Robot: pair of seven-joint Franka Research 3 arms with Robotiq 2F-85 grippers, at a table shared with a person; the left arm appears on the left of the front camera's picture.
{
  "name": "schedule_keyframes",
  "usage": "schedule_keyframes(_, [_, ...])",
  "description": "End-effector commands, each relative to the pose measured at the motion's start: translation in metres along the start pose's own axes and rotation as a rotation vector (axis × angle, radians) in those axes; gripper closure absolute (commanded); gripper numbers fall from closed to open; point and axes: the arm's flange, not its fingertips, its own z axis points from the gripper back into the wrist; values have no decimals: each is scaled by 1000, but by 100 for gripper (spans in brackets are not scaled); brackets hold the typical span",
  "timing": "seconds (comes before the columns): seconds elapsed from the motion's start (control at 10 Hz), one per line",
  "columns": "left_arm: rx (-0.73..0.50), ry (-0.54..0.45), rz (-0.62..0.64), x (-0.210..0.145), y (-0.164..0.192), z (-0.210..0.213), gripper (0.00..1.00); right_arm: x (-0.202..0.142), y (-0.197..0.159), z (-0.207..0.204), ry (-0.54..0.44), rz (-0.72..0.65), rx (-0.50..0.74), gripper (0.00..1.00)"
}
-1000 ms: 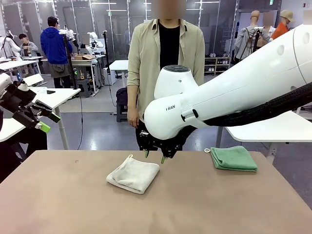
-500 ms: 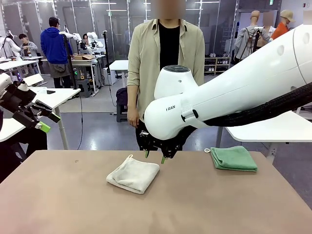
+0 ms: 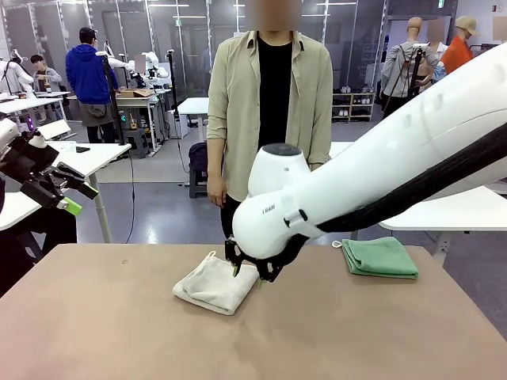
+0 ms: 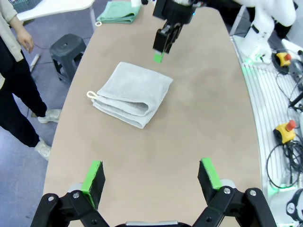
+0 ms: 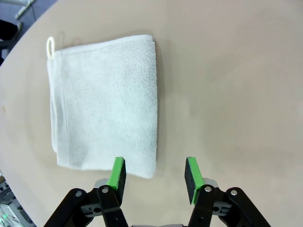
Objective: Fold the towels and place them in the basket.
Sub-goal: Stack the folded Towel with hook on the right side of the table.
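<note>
Cream-white terry cloth lay folded on the brown counter (image 3: pixel 95 332), a little left of the middle: this was one towel (image 3: pixel 215 286), with its hanging loop at the far left corner. A second towel, sea green (image 3: pixel 380 257), lay folded at the far right of the counter, well apart from the first. Part of a basket could be seen at the top left corner of the left wrist view.

The right tool (image 3: pixel 248 274) had come down within the last second. Before, it hung above the counter just to the right of the cream-white towel; now it stood low at the towel's right edge, and its green pads (image 5: pixel 116 173) were apart by a moderate gap, with nothing between them. In the right wrist view the near right corner of the towel lay just ahead of the gap between the pads.

The left tool (image 4: pixel 151 177) was fully open and empty, held high over the near left side of the counter.

The descent suggested that a grasp of the towel's edge was being prepared, probably to lift it.
</note>
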Motion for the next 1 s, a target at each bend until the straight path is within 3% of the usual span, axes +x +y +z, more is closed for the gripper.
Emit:
schedule_keyframes(0.0, [4, 4, -3, 1, -1, 1, 0, -5, 12, -29, -67, -60, 27, 36])
schedule_keyframes(0.3, [4, 4, -3, 1, -1, 1, 0, 0, 10, -54, -93, -41, 20, 36])
schedule_keyframes(0.9, [4, 4, -3, 1, -1, 1, 0, 7, -8, -70, -110, -32, 133, 36])
